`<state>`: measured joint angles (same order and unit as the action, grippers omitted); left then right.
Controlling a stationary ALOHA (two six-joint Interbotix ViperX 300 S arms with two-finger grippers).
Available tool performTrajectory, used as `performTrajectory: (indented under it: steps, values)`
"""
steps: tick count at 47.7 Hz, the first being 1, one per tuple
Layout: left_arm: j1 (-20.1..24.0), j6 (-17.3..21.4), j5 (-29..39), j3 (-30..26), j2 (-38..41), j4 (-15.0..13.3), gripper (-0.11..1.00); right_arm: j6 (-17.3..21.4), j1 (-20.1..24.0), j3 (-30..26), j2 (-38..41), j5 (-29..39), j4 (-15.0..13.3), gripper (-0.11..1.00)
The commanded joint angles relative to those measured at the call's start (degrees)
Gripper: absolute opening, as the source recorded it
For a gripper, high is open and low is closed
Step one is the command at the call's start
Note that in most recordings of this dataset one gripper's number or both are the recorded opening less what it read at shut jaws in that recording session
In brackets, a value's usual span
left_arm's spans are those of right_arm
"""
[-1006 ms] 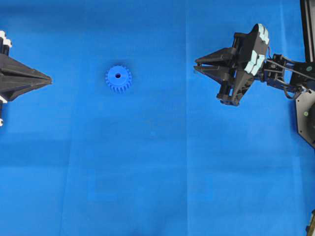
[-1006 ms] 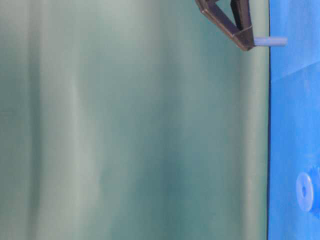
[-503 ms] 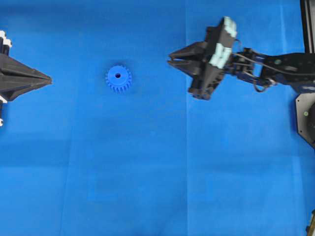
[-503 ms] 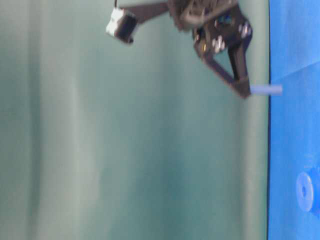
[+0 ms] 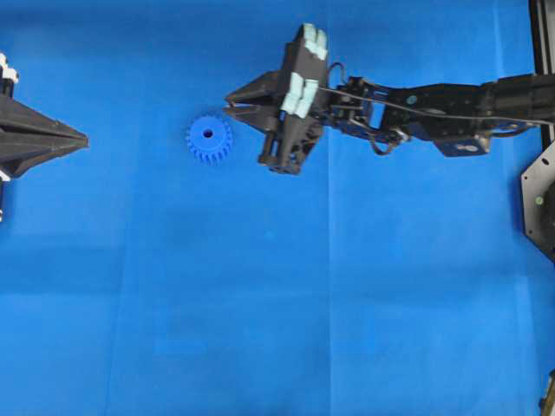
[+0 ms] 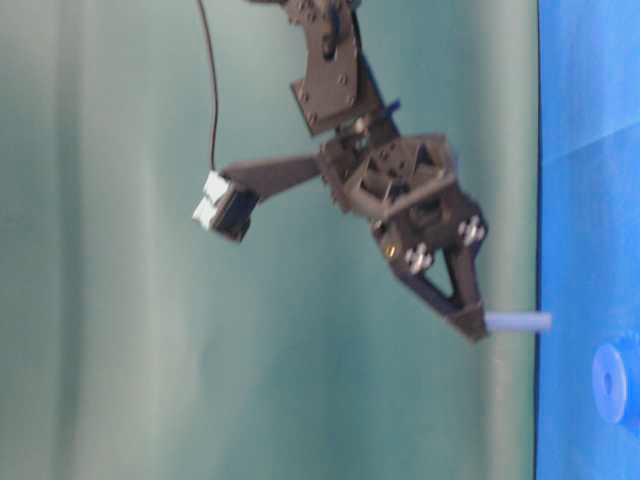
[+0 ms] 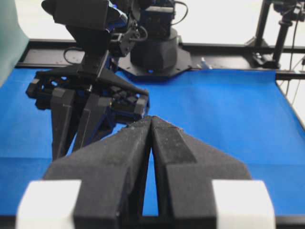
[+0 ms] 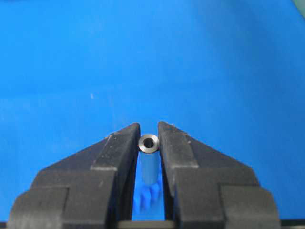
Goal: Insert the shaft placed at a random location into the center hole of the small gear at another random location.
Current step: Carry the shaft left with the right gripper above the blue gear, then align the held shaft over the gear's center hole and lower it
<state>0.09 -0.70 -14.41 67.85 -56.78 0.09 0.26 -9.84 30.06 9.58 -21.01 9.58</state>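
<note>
I've swung the right pincer (image 5: 232, 106), clamped on the shaft (image 8: 148, 142), leftward until it's just beside the small gear (image 5: 209, 139) on the tabletop (image 5: 260, 303); next comes aligning. Left pincer (image 5: 82, 137) sits closed, empty.

The overhead view looks straight down on the desk (image 5: 260, 303). The table-level view, turned sideways, faces the right pincer (image 6: 470, 325) from nearby. Each wrist camera looks out along its own pincer's fingers; the left one also sees the right pincer (image 7: 86, 119).
</note>
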Motion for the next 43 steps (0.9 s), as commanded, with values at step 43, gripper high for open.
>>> performTrajectory:
  steps: [43]
  values:
    - [0.1,-0.1,-0.2,-0.7,-0.1,0.1,0.00,0.4,1.1,-6.9,6.2,-1.0,0.3,0.03]
